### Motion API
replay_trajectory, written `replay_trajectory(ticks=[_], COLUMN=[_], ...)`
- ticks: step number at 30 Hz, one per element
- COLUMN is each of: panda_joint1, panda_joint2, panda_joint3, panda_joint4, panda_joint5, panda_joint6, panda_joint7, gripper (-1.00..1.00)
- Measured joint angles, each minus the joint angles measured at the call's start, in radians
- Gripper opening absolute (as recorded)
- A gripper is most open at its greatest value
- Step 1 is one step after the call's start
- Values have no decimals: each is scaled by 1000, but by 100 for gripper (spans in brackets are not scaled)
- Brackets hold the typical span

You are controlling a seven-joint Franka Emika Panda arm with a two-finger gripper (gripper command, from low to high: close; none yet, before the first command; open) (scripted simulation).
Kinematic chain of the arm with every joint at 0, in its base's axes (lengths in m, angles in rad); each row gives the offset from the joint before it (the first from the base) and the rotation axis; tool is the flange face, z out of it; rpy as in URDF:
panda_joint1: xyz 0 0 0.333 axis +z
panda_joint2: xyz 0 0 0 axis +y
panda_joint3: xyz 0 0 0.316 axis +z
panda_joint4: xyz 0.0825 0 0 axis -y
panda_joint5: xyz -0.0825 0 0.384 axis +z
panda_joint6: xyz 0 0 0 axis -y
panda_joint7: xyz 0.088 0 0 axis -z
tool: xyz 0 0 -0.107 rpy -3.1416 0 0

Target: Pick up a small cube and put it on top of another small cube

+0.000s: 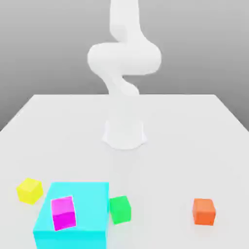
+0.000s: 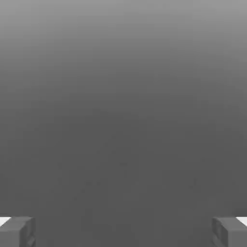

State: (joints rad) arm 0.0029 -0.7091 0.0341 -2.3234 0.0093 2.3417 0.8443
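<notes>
Exterior view: a white arm (image 1: 124,58) rises from its round base (image 1: 124,133) at the middle of a white table (image 1: 194,126). Five blocks lie along the near edge. At the exterior view's left sits a yellow cube (image 1: 29,190). Just beside it, toward the right, stands a big cyan block (image 1: 82,199), and a magenta cube (image 1: 63,213) rests on top of that block, turned a little askew. A green cube (image 1: 119,209) stands just beside the cyan block's right side; whether they touch I cannot tell. The orange cube (image 1: 204,211) sits alone on the table at the exterior view's right, well apart from the green cube and from the arm's base.

Hand view: the gripper (image 2: 123,231) is spread wide, its two grey fingertips (image 2: 17,231) at opposite edges with nothing between them, over a plain grey surface.
</notes>
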Motion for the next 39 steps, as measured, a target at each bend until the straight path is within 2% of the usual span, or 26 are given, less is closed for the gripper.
replay_trajectory(ticks=[10,18,24,30,31,39], panda_joint1=[16,68,155,263,274,261], panda_joint2=[364,658,881,1099,1117,1088], panda_joint3=[157,252,252,136,124,141], panda_joint4=[-94,-168,-223,-193,-189,-196], panda_joint5=[0,-76,-155,-271,-279,-262], panda_joint6=[169,301,398,552,566,545], panda_joint7=[206,422,602,712,719,706], gripper=[0,0,0,0,-100,-100])
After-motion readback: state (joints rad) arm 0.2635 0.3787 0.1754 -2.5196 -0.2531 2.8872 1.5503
